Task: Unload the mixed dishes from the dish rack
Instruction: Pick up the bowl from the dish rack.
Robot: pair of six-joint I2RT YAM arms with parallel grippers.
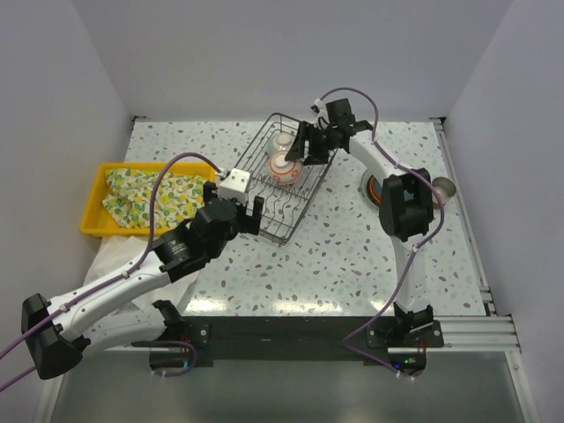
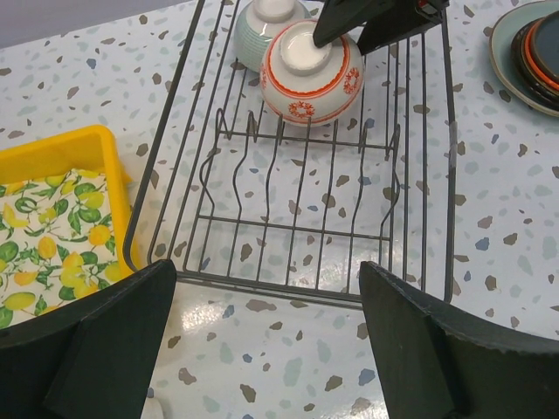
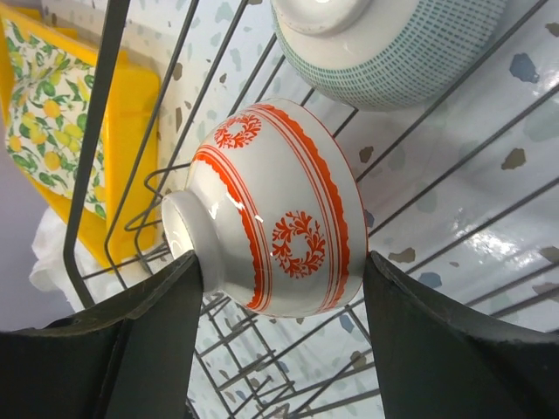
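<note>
The black wire dish rack (image 1: 284,196) stands mid-table and holds two upturned bowls at its far end. The red-patterned white bowl (image 1: 284,166) (image 2: 310,74) (image 3: 279,218) rests on the wires, with the celadon bowl (image 1: 282,141) (image 2: 260,26) (image 3: 393,44) just beyond it. My right gripper (image 1: 304,150) (image 3: 279,262) reaches into the rack, its fingers pressed on the red-patterned bowl's foot and rim. My left gripper (image 1: 251,211) (image 2: 271,349) is open and empty just outside the rack's near end (image 2: 288,288).
A stack of plates (image 1: 374,187) (image 2: 533,52) lies right of the rack, with a beige cup (image 1: 445,188) beyond it. A yellow tray (image 1: 95,207) (image 2: 61,148) with a lemon-print cloth (image 1: 145,194) (image 2: 44,244) stands left. White crumpled material (image 1: 115,260) lies near it.
</note>
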